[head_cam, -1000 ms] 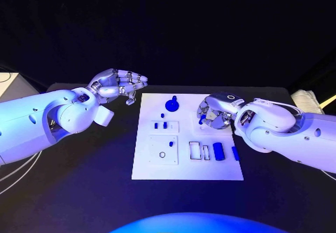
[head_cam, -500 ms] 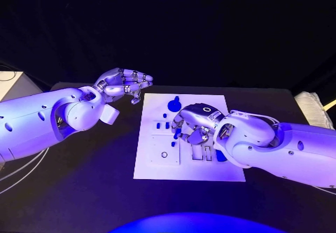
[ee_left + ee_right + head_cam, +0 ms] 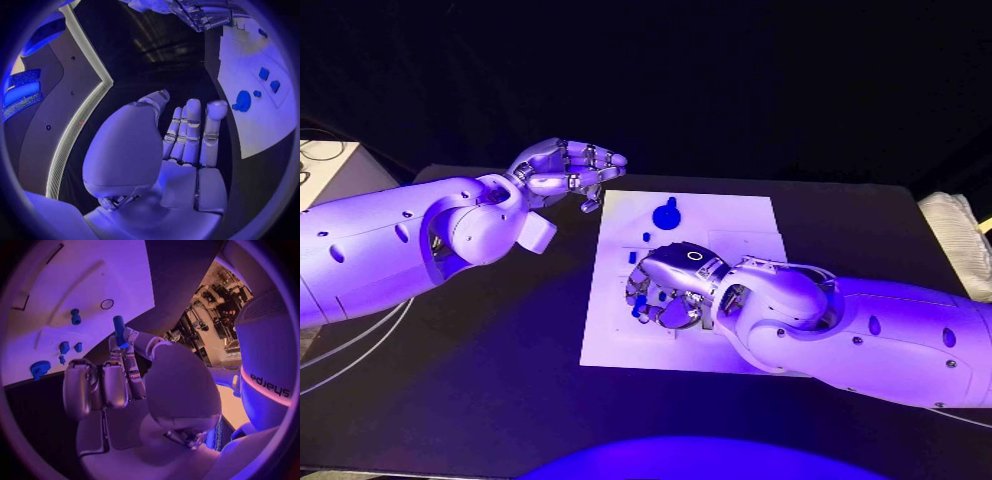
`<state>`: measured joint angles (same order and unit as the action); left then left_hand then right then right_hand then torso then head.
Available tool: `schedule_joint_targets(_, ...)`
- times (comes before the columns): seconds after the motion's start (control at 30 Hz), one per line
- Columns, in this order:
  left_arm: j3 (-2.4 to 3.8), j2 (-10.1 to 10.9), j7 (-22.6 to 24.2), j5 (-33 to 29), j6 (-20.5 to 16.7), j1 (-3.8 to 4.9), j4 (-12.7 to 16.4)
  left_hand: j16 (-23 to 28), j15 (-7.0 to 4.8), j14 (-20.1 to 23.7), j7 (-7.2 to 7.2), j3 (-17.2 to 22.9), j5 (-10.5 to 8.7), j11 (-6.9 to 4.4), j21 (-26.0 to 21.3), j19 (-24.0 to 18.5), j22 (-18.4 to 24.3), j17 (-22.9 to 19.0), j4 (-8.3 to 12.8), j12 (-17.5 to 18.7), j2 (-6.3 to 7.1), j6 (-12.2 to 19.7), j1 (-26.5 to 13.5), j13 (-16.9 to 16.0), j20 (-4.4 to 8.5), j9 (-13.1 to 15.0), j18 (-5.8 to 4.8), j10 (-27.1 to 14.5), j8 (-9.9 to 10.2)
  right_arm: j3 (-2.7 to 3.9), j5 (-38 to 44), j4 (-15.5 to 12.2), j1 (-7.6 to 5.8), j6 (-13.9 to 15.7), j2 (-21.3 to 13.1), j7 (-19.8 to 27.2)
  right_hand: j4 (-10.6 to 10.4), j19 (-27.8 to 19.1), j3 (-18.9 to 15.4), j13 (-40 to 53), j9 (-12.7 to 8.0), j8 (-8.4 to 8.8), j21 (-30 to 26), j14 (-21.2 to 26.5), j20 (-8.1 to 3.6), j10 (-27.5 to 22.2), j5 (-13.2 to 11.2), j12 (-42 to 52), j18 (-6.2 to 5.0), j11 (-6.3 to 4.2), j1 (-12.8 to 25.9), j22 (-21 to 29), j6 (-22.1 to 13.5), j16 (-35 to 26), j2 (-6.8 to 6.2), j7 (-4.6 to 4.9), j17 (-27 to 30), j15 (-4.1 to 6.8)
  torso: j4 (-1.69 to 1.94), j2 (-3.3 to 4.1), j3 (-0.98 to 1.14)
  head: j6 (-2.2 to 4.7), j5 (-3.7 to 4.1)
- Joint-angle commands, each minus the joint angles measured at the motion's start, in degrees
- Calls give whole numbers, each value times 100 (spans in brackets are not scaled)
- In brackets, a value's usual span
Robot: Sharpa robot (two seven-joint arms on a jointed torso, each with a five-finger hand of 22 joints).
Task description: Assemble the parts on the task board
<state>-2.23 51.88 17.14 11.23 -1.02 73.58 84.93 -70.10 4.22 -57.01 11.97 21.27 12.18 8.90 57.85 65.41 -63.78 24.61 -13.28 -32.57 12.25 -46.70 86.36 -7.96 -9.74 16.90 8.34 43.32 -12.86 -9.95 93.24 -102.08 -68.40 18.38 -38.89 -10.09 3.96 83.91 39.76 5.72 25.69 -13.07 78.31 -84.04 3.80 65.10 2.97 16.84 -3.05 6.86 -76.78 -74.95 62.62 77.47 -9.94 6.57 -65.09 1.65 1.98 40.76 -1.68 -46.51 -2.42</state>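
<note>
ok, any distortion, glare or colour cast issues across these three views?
Head view: violet-blue cast, task board bright against a black backdrop, right robot hand over it. Left wrist view: fisheye bends the board edge; left robot hand empty, fingers out. Right wrist view: warm orange light at the rim; blue peg held at the fingertips.

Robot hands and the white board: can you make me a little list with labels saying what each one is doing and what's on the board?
left robot hand: curled, holding nothing, hovering off the board's far left corner
right robot hand: over the board, pinching a blue peg
task board: white plate on the black table
blue knob: at the board's far end, untouched
</note>
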Motion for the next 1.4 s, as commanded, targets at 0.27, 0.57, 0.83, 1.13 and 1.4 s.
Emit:
schedule_joint_targets(0.27, 2, -3, 42, -45, 108, -1, 25, 14, 32, 13, 32, 0, -26, -2, -28, -24, 5, 5, -7, -34, -4, 30, -40, -4, -1, -6, -6, -42, -38, -48, 216, 151, 140, -122, 119, 28, 39, 168, -9, 184, 10, -32, -24, -167, -15, 486, 24, -3, 30, -439, -107, -582, 35, -15, 127, 15, 8, 44, -3, 5, 11, -61, -37)
schedule_joint_targets(0.57, 2, 11, 35, -45, 108, -1, 22, 14, 32, 13, 32, 0, -26, -2, -28, -24, 5, 5, -7, -34, -4, 30, -40, -4, -1, -6, -6, -42, -38, -54, 292, 208, 163, -176, 90, -22, 39, 168, -9, 184, 10, -32, -24, -167, -15, 486, 24, -3, 30, -439, -107, -582, 35, -15, 127, 15, 8, 44, -5, 3, 9, -87, -45)
schedule_joint_targets(0.83, 2, 16, 20, -45, 124, -1, 23, 13, 33, 14, 31, -2, -24, -2, -27, -25, 3, 9, -4, -42, -5, 34, -52, -5, -2, -6, -6, -47, -44, -56, 386, 259, 165, -211, 92, -36, 45, 166, -6, 186, 13, -32, -29, -169, -14, 490, 25, -10, 29, -438, -107, -580, 35, -5, 126, 17, -10, 43, -4, 0, 7, -84, -32)
schedule_joint_targets(1.13, 2, 21, 12, -45, 128, -1, 29, 13, 34, 16, 30, -3, -22, -2, -26, -26, 2, 12, -2, -49, -7, 39, -64, -6, -4, -6, -6, -52, -50, -65, 409, 341, 181, -246, 126, -44, 45, 166, -6, 186, 13, -32, -29, -169, -14, 490, 25, -10, 29, -438, -107, -580, 35, -5, 126, 17, -10, 43, -3, 4, 10, -106, -39)
schedule_joint_targets(1.4, 2, 25, -1, -45, 133, -1, 28, 13, 34, 16, 30, -3, -22, -2, -26, -26, 2, 12, -2, -49, -7, 39, -64, -6, -4, -6, -6, -52, -50, -69, 494, 377, 191, -240, 108, -102, 52, 169, -1, 188, 18, -32, -18, -166, -12, 497, 24, -21, 31, -436, -104, -590, 36, -7, 128, 19, -5, 41, -2, -1, 9, -114, -37)
